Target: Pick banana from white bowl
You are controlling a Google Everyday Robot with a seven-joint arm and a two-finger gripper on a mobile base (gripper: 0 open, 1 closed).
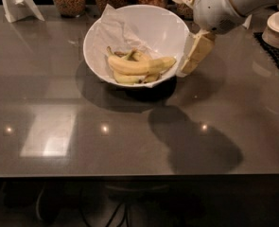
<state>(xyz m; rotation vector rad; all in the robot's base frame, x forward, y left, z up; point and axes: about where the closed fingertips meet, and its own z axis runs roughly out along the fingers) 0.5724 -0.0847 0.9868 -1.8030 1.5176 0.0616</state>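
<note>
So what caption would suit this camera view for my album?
Robot's tool hangs beside the white bowl, where the banana lies among shorter bananas, on a dark table.

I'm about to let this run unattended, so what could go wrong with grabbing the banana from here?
The gripper hangs close beside the right rim of the white bowl, so it could knock or tip the bowl going in. The banana lies against shorter bananas, so it might grab the wrong one or several. The crumpled paper could snag.
</note>
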